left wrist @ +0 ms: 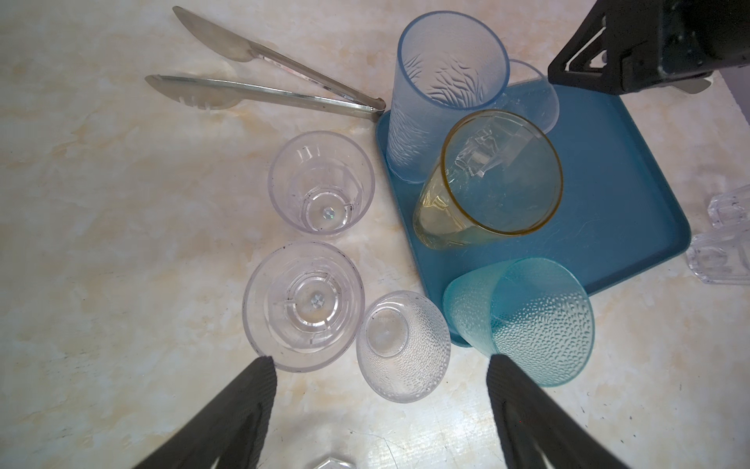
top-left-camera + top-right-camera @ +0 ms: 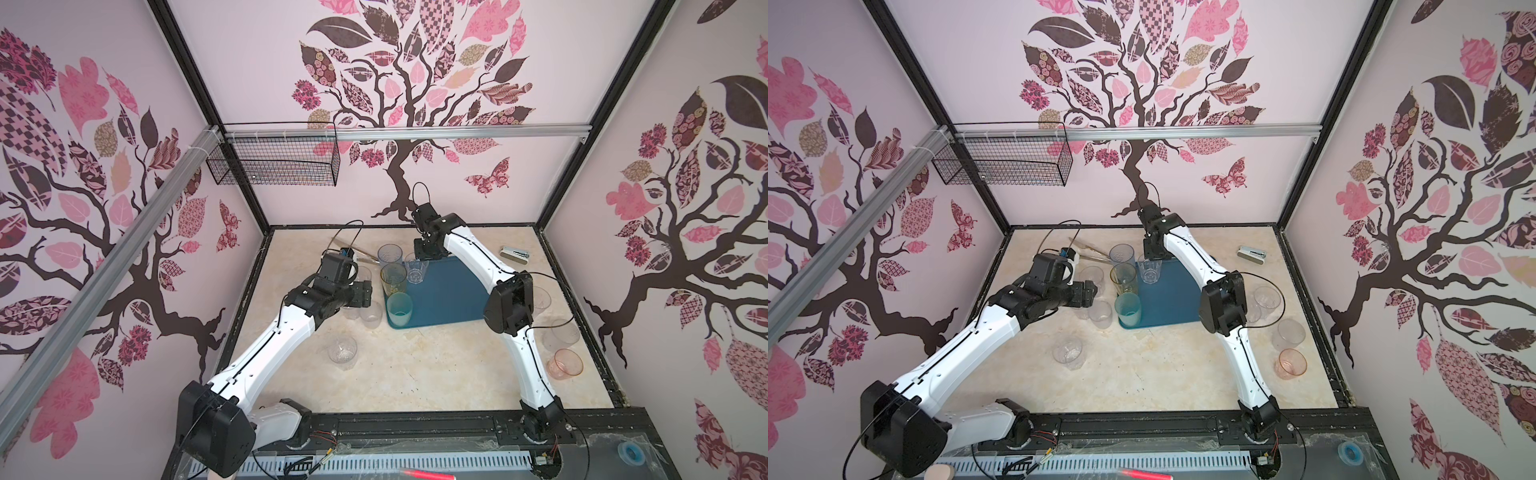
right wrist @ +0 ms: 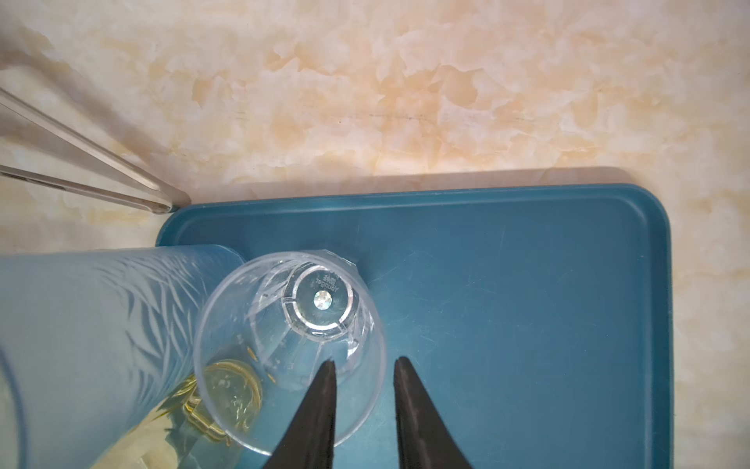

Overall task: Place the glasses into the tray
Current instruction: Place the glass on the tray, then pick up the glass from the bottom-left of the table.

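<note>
Metal tongs (image 1: 203, 91) lie on the marble table (image 2: 415, 365), white stapler (image 2: 514, 254) well apart

The tray (image 3: 527, 284) is matt teal plastic, finely scratched. The tongs (image 1: 264, 91) are brushed metal. The blue-grey glass (image 1: 414, 130) is frosted with cut leaf marks, the teal glass (image 1: 544, 325) dimpled, the amber glass (image 1: 442, 219) smooth and clear. The table (image 1: 101, 203) is smooth, marble-patterned, slightly glossy.

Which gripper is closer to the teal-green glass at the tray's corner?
Left. The left gripper hovers open just beside the teal-green glass, off the tray. The right gripper is at the tray's far end, jaws straddling the rim of a clear glass.
</note>
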Available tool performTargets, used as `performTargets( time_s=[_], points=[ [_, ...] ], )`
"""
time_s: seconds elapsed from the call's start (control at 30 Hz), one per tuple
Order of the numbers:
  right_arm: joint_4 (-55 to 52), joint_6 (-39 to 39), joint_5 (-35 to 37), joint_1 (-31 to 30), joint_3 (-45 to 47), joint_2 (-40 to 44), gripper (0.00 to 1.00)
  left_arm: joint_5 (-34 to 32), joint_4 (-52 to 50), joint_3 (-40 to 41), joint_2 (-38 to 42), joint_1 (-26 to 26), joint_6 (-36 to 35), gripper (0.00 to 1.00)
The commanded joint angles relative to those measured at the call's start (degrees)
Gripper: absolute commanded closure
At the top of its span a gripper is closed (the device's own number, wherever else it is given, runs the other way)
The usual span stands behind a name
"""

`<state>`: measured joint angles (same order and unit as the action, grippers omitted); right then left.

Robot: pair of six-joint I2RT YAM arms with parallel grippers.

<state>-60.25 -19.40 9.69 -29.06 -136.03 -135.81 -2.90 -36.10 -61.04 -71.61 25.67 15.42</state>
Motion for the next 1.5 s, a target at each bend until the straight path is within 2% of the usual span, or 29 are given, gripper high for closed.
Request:
performTargets(
  time_s=[0.0, 0.13, 0.27, 0.43, 0.6, 0.7, 0.8, 0.97, 1.1, 1.23, 1.47],
  points=[
    [-2.0, 0.0, 0.0, 0.1, -2.7, -1.6, 0.7, -0.9, -0.1, 0.5, 0.1, 0.0, 0.4, 0.14],
    [-3.8, 0.0, 0.2, 0.1, -4.5, 1.8, 0.64, -5.0, -1.7, -0.8, 0.5, -0.9, -0.3, 0.13],
    [-2.9, -1.2, -0.5, -0.3, 1.3, 8.5, 0.56, -2.8, -3.9, -2.5, 1.3, -6.2, 0.9, 0.13],
    [3.8, -1.9, -1.0, -3.4, 18.8, 20.6, 0.51, -3.0, -10.5, -3.2, 4.0, -9.3, 4.8, 0.14],
    [12.3, -4.1, -3.6, -6.8, 37.8, 33.3, 0.45, -0.3, -18.1, -0.9, 7.8, -14.0, 8.3, 0.16],
    [13.7, -5.7, -5.0, -9.1, 44.2, 38.9, 0.43, 1.5, -17.9, 2.6, 10.7, -17.8, 8.9, 0.16],
    [13.0, -7.4, -5.8, -14.4, 47.1, 41.5, 0.43, 5.2, -18.2, 4.2, 11.7, -21.9, 9.9, 0.15],
    [12.6, -9.5, -5.3, -27.1, 46.2, 38.6, 0.43, 11.4, -15.3, 8.5, 13.2, -26.6, 12.4, 0.15],
    [10.7, -7.8, -2.1, -34.0, 39.9, 31.7, 0.43, 9.4, -12.7, 8.7, 13.3, -28.1, 13.1, 0.15],
    [10.7, -6.3, -6.9, -35.9, 33.3, 24.2, 0.43, 9.0, -9.8, 9.1, 13.0, -28.3, 14.5, 0.15],
    [10.9, -6.0, -10.4, -38.4, 25.9, 15.3, 0.42, 7.6, -8.8, 10.7, 14.4, -28.6, 14.2, 0.14]
  ],
)
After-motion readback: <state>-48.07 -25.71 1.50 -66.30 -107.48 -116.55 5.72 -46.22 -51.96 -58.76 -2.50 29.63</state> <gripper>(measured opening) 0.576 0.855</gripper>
